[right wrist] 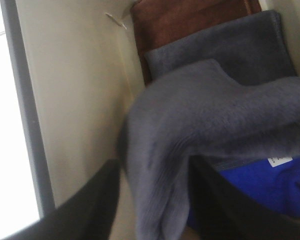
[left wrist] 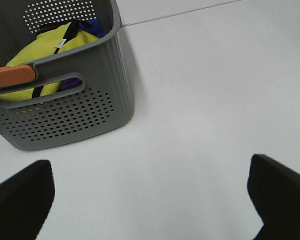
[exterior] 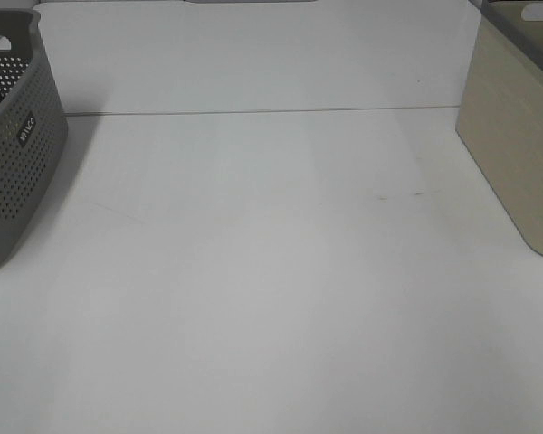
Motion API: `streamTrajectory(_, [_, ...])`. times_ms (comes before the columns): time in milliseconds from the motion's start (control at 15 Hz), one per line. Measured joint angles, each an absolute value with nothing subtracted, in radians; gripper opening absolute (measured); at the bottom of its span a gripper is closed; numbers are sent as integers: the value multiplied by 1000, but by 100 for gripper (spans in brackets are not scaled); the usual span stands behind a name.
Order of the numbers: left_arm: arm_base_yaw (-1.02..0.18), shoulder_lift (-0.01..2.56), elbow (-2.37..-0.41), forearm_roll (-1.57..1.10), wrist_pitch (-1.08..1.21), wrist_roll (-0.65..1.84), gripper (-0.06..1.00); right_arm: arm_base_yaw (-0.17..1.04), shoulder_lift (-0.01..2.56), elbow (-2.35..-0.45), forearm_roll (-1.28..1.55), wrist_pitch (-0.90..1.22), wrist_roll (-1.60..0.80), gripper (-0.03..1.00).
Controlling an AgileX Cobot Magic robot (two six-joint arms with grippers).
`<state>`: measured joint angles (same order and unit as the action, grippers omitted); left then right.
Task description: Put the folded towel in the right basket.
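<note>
Right wrist view: the black right fingers (right wrist: 90,210) are clamped on the folded grey fleece towel (right wrist: 200,115), one finger on each side of its hanging fold, and the towel bulges out just past them. Towel and fingers sit inside the beige smooth-walled right basket (right wrist: 75,100), whose grey rim (right wrist: 20,100) runs alongside one finger. Beyond the fingers, under the held towel, lie a brown folded towel (right wrist: 190,22), a darker grey folded towel (right wrist: 220,50) overlapping it, and a bright blue cloth (right wrist: 260,185) with a small white label, nearest the fingers. Whether the held towel touches those below cannot be told. In the left wrist view the black left fingers (left wrist: 20,200) stand wide apart with nothing between them, above the white table (left wrist: 200,100). Ahead of them and off to one side stands a grey perforated plastic basket (left wrist: 65,120) holding a yellow cloth (left wrist: 45,55) and something blue, with an orange strip (left wrist: 10,76) at its handle. The exterior high view shows only the table with a basket at each edge and no arm
</note>
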<state>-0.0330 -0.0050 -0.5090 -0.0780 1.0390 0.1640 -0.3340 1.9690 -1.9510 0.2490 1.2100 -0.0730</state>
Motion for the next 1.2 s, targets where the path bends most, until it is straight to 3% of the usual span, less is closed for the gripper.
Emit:
streamTrajectory(133, [-33,-5,-509,-78,1039,164,99,-334,1969,-1949,254,1211,-73,66])
streamTrajectory(267, [-33,-5,-509,-78,1039,164,99,-319,1967,-1949,257,1212,-75,75])
streamTrajectory(600, [-33,-5,-509,-78,1039,164,99,-144,1967,-1949,249,1214,-81,77])
streamTrajectory(733, [-33,-5,-509,-78,1039,164,99,-21,1953,-1949,218,1215,-83,77])
streamTrajectory(1000, [-33,-5,-509,-78,1039,164,99,84,1888,-1949,166,1216,-82,77])
streamTrajectory(1200, [-33,-5,-509,-78,1039,164,99,95,1836,-1949,161,1217,-57,77])
